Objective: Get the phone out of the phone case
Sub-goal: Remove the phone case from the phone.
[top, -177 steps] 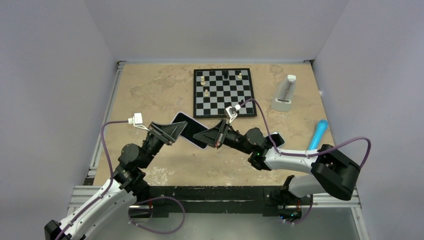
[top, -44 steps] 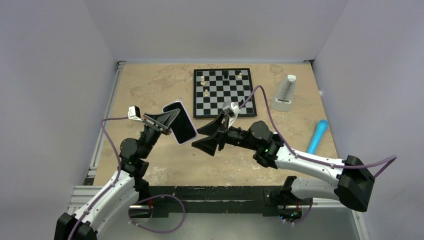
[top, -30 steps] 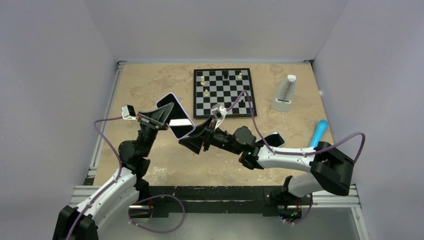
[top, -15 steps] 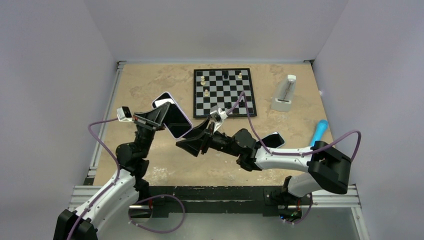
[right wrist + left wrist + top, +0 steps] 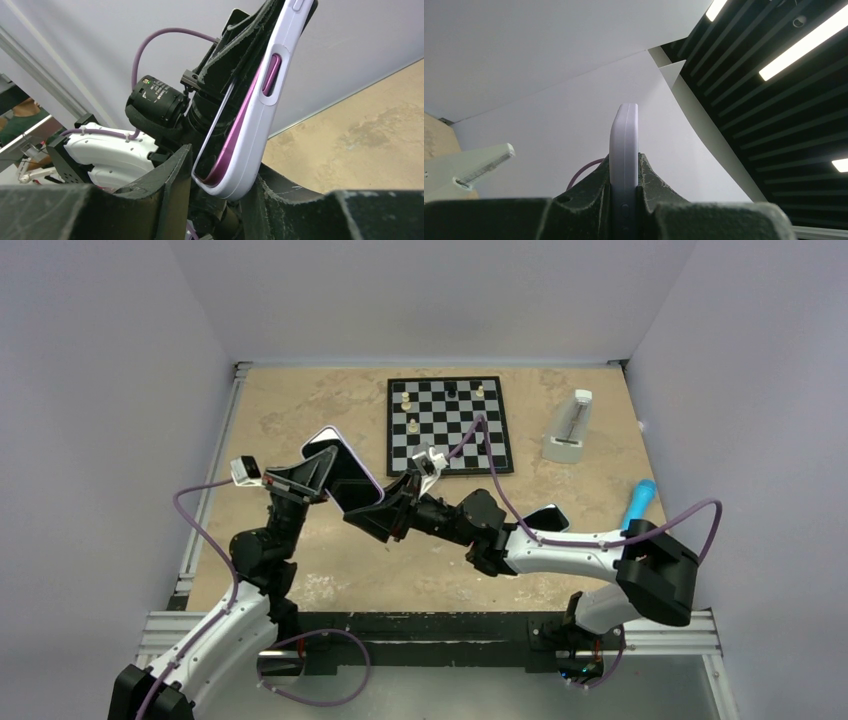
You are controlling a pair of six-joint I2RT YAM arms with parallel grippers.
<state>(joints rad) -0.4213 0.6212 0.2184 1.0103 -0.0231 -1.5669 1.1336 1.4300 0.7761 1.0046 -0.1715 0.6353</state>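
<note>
The left pincer (image 5: 328, 472) is shut tight on the pale purple phone case (image 5: 322, 433). It holds the case up in the air over the left half of the counter (image 5: 300, 400). The phone (image 5: 352, 480) sits inside the case, dark screen up. The right pincer (image 5: 386, 518) reaches around the case's lower corner. It looks very close, but one cannot tell if it squeezes. A chessboard (image 5: 448, 425) lies near the far edge.

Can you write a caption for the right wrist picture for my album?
Jaws of the right gripper flank the bottom of the phone case while the left gripper clamps its upper part.
</note>
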